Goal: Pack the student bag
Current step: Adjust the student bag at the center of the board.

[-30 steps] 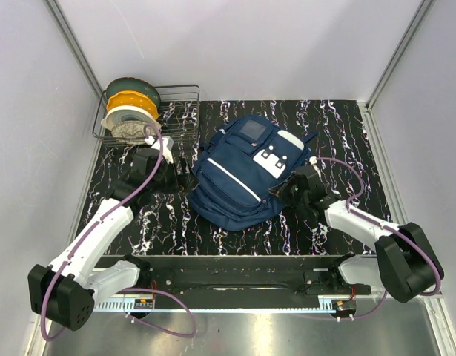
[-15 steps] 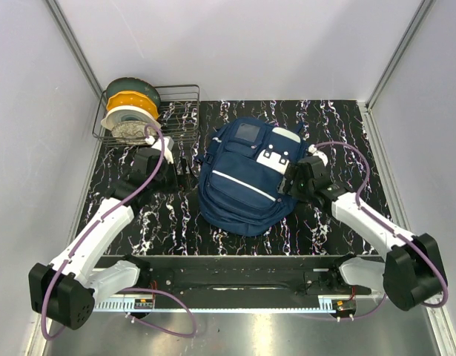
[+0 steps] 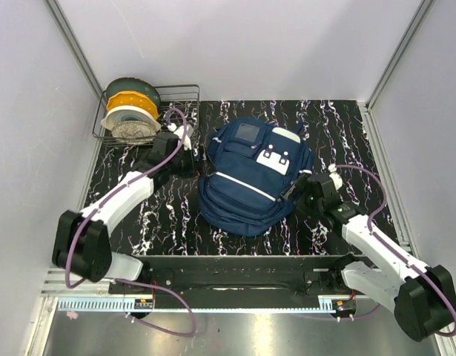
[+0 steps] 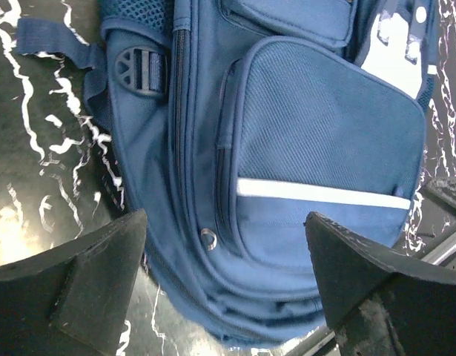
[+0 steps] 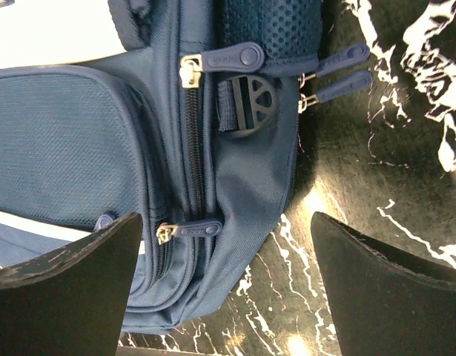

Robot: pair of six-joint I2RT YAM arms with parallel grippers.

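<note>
Bag (image 3: 250, 178) position: flat on the table (image 3: 346, 133), front face up, between the two grippers. A grey patch (image 3: 248, 133) marks the bag's far end, with white patches just to the right of it. A white stripe (image 3: 242, 184) crosses the front pocket.

Left gripper (image 3: 192, 159): at the bag's left side, near its far corner. The jaws stand wide and hold nothing. Whether a finger touches the fabric cannot be told. The left wrist view looks across the bag's front pocket and stripe. A black buckle (image 4: 142, 68) on a strap lies at the bag's edge, and a small metal ring (image 4: 207, 237) sits beside the pocket seam.

Right gripper (image 3: 300, 194): at the bag's right side, near its near corner. The jaws are spread wide and hold nothing. The right wrist view shows the bag's side wall, with a mesh pocket (image 5: 272, 26), a second buckle (image 5: 246, 104) and two blue zip pulls (image 5: 339, 67) at the edge. The zip (image 5: 190, 148) is closed along its visible length.

Wire basket (image 3: 179, 111): left of the bag's far end, beyond the left gripper. Four dishes (image 3: 131, 104) stand in the part farthest from the bag.
</note>
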